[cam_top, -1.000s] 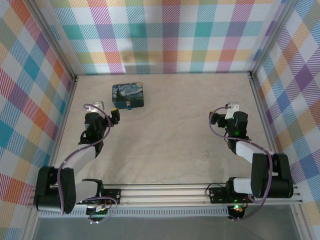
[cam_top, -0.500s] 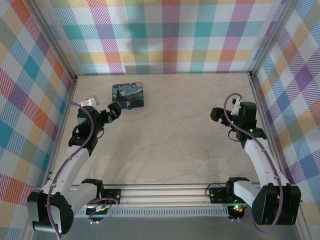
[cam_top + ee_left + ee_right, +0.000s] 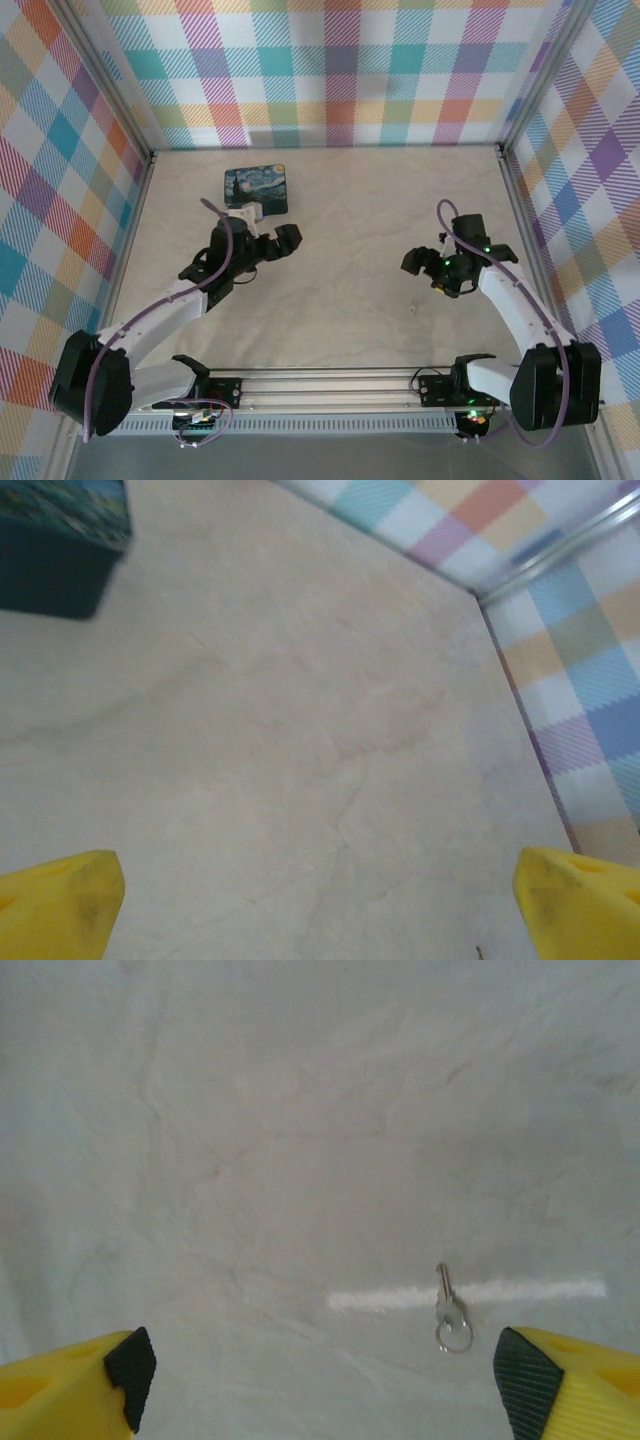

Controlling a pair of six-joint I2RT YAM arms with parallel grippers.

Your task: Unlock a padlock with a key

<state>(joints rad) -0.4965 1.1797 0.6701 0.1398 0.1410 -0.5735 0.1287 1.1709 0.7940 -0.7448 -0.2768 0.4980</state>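
- Left wrist feed: the box point(image 3: 60, 550) is cut off by the upper-left corner; I get only a dark, blurred corner.
- The left gripper point(image 3: 320, 920) has its yellow fingertips point(image 3: 60, 905) clipped at both lower corners.
- Right wrist feed: the right gripper point(image 3: 320, 1390) has its fingertips point(image 3: 65, 1385) clipped likewise.
- Top feed: the key point(image 3: 413, 309) is a speck, lower right of centre; I can't read its shape.

Side stuff we can spot: a dark-blue box point(image 3: 256, 190) with a swirly starry-night print lies flat near the far edge of the table point(image 3: 350, 230), toward its far left corner. The left wrist view catches a corner of that box point(image 3: 60, 550) too. The table top is pale beige and kinda marbled. Pastel plaid walls point(image 3: 340, 70) close off three sides, and a silver rail point(image 3: 340, 385) runs along the near edge.
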